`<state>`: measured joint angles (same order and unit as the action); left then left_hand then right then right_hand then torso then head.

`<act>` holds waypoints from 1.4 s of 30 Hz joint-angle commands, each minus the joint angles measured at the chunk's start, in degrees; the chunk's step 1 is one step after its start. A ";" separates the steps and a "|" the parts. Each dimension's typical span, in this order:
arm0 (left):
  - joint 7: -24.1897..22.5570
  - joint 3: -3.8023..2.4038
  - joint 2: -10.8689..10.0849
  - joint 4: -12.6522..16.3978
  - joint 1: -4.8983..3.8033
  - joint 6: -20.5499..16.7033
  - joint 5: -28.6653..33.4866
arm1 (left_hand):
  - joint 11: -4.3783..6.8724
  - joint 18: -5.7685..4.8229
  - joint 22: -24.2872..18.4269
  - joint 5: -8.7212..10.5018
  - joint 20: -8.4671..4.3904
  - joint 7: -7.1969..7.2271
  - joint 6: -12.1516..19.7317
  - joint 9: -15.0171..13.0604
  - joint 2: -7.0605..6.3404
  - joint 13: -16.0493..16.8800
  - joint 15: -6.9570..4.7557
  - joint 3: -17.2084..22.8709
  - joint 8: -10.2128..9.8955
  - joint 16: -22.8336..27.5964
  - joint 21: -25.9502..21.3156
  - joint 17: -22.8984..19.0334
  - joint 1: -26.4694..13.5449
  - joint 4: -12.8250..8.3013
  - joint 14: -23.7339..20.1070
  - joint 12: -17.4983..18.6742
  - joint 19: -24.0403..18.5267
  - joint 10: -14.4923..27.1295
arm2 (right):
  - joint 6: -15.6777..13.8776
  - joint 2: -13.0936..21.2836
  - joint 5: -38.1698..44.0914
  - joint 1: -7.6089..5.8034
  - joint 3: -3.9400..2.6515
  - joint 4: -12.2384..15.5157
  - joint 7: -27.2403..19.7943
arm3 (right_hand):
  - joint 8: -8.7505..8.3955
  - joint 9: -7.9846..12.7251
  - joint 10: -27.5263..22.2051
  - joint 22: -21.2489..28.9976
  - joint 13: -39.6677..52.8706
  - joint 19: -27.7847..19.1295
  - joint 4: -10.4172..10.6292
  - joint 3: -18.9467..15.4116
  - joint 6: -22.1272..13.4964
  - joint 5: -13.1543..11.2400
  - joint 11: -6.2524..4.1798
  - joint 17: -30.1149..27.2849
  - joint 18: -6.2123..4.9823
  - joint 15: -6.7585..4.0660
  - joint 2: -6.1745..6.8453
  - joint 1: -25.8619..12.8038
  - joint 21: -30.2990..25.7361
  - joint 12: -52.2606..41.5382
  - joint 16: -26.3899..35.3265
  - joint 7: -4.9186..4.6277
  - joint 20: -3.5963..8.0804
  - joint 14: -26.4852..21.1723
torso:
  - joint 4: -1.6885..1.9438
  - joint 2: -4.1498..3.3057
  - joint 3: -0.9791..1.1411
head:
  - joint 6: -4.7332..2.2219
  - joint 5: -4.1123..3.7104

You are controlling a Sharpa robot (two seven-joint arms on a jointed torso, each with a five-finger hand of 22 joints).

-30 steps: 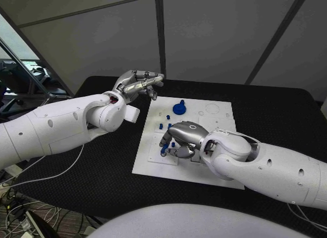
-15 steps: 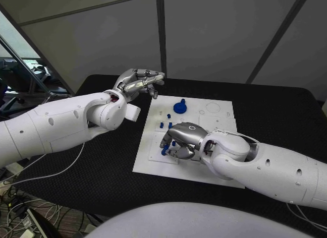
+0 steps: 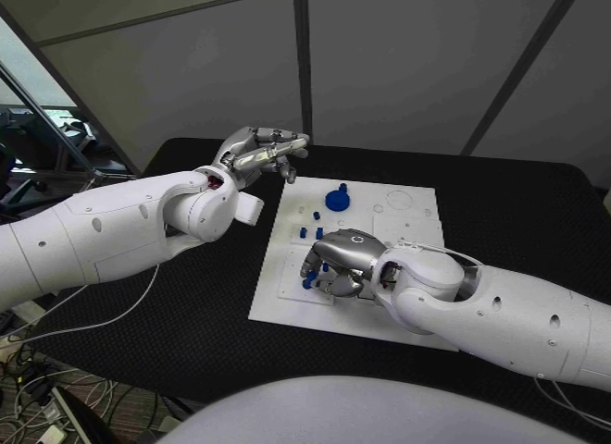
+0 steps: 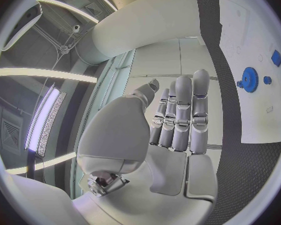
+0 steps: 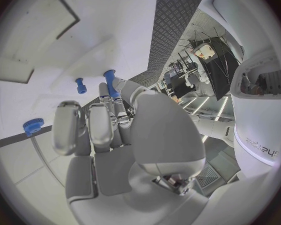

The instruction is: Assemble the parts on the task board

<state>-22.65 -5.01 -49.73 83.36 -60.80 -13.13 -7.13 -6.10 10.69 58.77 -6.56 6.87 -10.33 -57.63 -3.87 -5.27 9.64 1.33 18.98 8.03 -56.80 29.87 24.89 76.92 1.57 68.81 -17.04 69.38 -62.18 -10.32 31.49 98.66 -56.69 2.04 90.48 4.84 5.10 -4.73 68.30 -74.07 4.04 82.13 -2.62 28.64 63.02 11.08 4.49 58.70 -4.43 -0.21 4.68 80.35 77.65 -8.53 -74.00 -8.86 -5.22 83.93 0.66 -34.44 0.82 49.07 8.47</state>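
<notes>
Two hands in play. My right hand (image 3: 339, 264) is held above the task board (image 3: 399, 231), near its edge closest to me, fingers curled in. In the right wrist view a blue peg (image 5: 110, 83) sits between my thumb and a fingertip (image 5: 104, 92), so right hand = holding that peg, narrow grip. Whether the peg's lower end touches the board: can't tell. A second short blue peg (image 5: 81, 85) stands on the board just beyond my fingertips, apart from them. A blue gear (image 5: 32, 126) lies on the board off to the side of my fingers, well clear.

My left hand (image 3: 263, 153) is raised above the worktop (image 3: 519, 203), beyond the far-left corner of the board, not touching it. Fingers lie close together, bent toward the palm, nothing in them: partly open, empty.

From the left hand, the blue gear w/ knob (image 4: 249, 79) sits on the board's far half, between my two hands. Small blue pegs (image 3: 315, 233) stand in the board between that gear and my right hand.
</notes>
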 commanded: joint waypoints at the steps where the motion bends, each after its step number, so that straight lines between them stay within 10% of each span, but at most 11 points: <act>1: -0.23 -0.05 0.02 0.06 -0.09 0.58 0.17 | 0.07 -0.47 -0.04 -0.08 0.13 -0.11 0.39 -0.02 0.05 0.07 0.05 -0.22 -0.02 -0.32 -0.21 -0.06 0.30 0.02 -0.25 -0.18 -0.13 0.42 | 1.45 0.09 1.10 0.15 0.30 -0.19 0.91 | -0.21 0.02 0.01 0.22 -0.03 0.22 0.13 -0.05 -0.08 0.24 0.12 -0.38 0.69 -0.19 0.11 -0.52 0.02 0.56 0.04 -0.05 -0.12 0.95 | 0.00 0.03 0.01 | 0.04 -0.02; 10: -0.08 -0.05 0.03 0.01 -0.09 0.62 0.17 | 0.06 -0.45 -0.12 -0.07 0.14 -0.11 0.43 -0.02 0.11 0.09 0.07 -0.32 0.02 -0.37 -0.33 -0.09 0.30 0.12 -0.28 -0.32 -0.16 0.51 | -0.99 0.00 0.46 0.15 0.33 -0.13 -0.82 | -1.60 1.09 -11.58 11.49 -0.43 -5.64 1.75 -4.63 -8.36 -1.05 2.73 -7.67 -1.80 1.86 3.66 -4.61 -9.33 4.74 4.28 -1.83 -2.05 -0.97 | 0.04 0.07 -0.01 | -0.05 0.10; 25: 0.12 -0.04 0.01 -0.24 -0.09 0.94 0.17 | 0.06 -0.45 -0.13 -0.07 0.15 -0.12 0.44 -0.02 0.10 0.09 0.07 -0.36 0.02 -0.38 -0.35 -0.10 0.30 0.14 -0.29 -0.35 -0.16 0.55 | -16.71 4.81 -2.11 0.30 0.28 5.14 -2.13 | -1.46 0.87 -14.79 14.11 -0.13 -5.76 1.74 -10.27 -13.95 0.24 2.35 -9.71 -2.16 1.56 2.56 -3.38 -11.75 2.58 5.55 -1.26 -1.82 -1.06 | -0.04 0.10 0.03 | -0.43 -0.22; 34: 0.21 0.10 0.09 -0.53 -0.08 0.97 0.17 | 0.05 -0.45 -0.15 -0.06 0.15 -0.12 0.48 -0.01 0.05 0.10 0.08 -0.42 0.02 -0.39 -0.39 -0.11 0.32 0.14 -0.32 -0.39 -0.17 0.60 | -14.49 15.27 -11.22 -0.88 -1.80 12.65 1.21 | 0.74 -0.08 -5.73 11.07 0.64 -3.70 2.93 -11.09 -8.14 1.10 1.59 -7.70 -1.45 1.05 1.02 -3.62 -9.25 -2.84 4.38 -1.64 -1.47 -0.31 | -0.35 0.60 0.00 | -1.48 -2.20; 42: 0.28 0.39 0.09 -0.54 -0.07 0.92 0.17 | 0.05 -0.45 -0.15 -0.06 0.15 -0.12 0.48 -0.01 0.05 0.10 0.08 -0.42 0.02 -0.39 -0.39 -0.11 0.32 0.14 -0.32 -0.39 -0.17 0.60 | -11.34 24.78 -20.13 -1.92 -2.35 17.38 11.28 | 3.41 -0.83 10.32 -0.09 8.93 1.46 8.06 -16.96 -4.25 3.75 -2.69 4.09 0.87 -2.25 3.70 -10.05 0.11 -15.23 -2.98 2.07 1.48 2.21 | -0.89 1.04 -0.03 | -2.27 -5.57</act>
<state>-22.30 -4.59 -49.68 82.76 -60.78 -12.79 -7.13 -5.96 10.69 58.71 -6.56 6.88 -10.33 -57.63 -3.87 -5.27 9.66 1.33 18.81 8.03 -56.80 29.87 24.86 76.92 1.73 68.81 -17.04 69.38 -62.04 -23.62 55.38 85.29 -58.50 -0.26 107.08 9.10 7.90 -5.33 77.08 -72.80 10.91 82.84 4.59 13.31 58.44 13.48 2.34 61.47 -4.39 -1.96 7.88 71.62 76.62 -21.16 -76.15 -7.57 -4.09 84.02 0.09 -33.63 0.84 47.04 3.96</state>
